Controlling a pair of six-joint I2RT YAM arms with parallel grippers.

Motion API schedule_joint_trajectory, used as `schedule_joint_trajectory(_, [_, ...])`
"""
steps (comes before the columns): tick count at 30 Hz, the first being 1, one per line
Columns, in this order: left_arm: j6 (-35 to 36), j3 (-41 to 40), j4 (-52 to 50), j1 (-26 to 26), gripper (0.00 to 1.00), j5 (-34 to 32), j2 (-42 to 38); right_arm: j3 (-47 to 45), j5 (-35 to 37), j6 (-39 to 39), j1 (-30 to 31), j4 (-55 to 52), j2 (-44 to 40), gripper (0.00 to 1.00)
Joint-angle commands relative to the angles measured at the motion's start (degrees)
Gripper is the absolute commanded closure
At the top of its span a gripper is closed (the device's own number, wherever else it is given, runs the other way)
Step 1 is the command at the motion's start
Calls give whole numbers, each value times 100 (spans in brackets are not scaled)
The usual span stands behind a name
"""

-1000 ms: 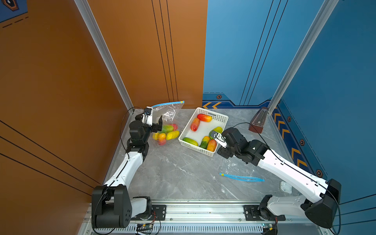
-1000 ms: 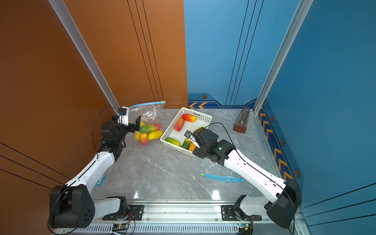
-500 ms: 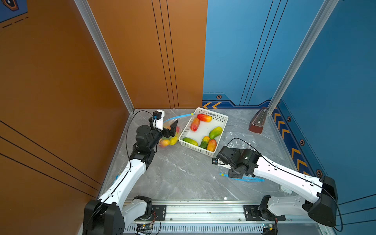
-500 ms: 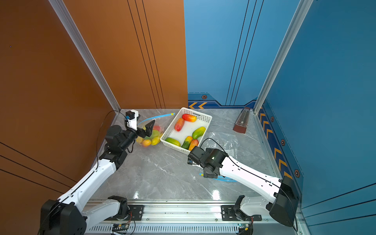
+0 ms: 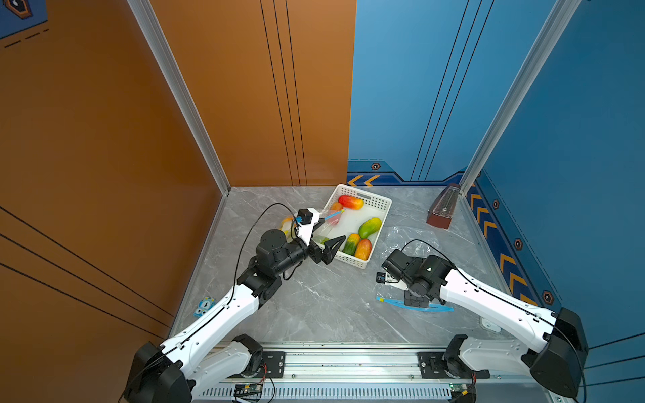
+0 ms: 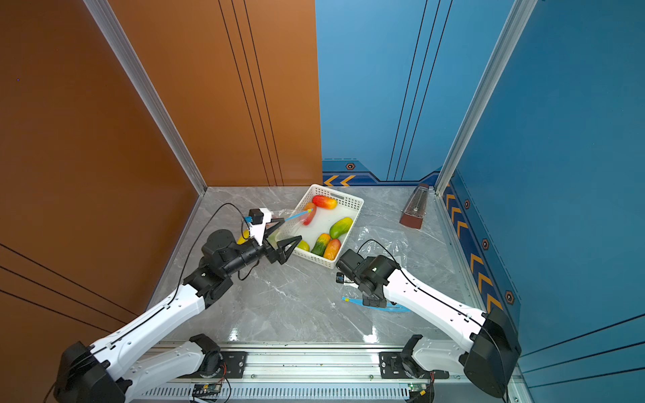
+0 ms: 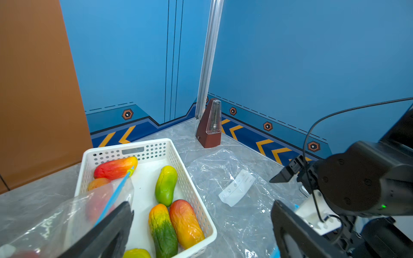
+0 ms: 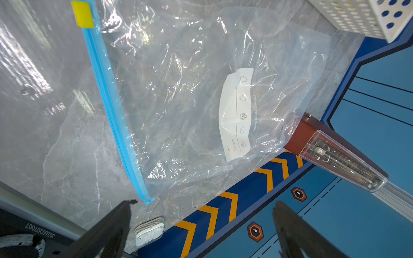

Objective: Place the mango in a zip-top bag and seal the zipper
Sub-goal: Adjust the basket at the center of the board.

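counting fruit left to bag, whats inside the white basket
Six mangoes lie in the white basket. One, orange, is half hidden behind the clear bag; whatever else that bag corner and the left claw cover cannot be seen.

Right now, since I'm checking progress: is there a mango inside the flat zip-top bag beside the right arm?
No: in the right wrist view the flat zip-top bag lies collapsed on the table, see-through, nothing inside.

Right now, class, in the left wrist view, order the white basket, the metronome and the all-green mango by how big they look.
1. white basket, clearly largest.
2. metronome and all-green mango look about alike; the metronome stands farther from the camera, so I leave them unranked.
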Motion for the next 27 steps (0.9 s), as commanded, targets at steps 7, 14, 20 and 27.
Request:
schedule_joint_trajectory(7, [-488, -524, 13, 497, 1, -1365, 1380, -206, -164, -166, -265, 510, -211, 0])
schedule_joint_trajectory(14, [-931, 443, 3, 1776, 5, -2185, 3303, -303, -332, -244, -219, 428, -324, 0])
schedule_joint_trajectory(20, [-989, 1032, 8, 2266, 6, -2386, 4241, -308, -119, -179, -167, 371, -418, 0])
schedule_joint_trajectory(27, [-1213, 1448, 9, 2899, 5, -1811, 4431, -401, -539, -293, -178, 141, -342, 0])
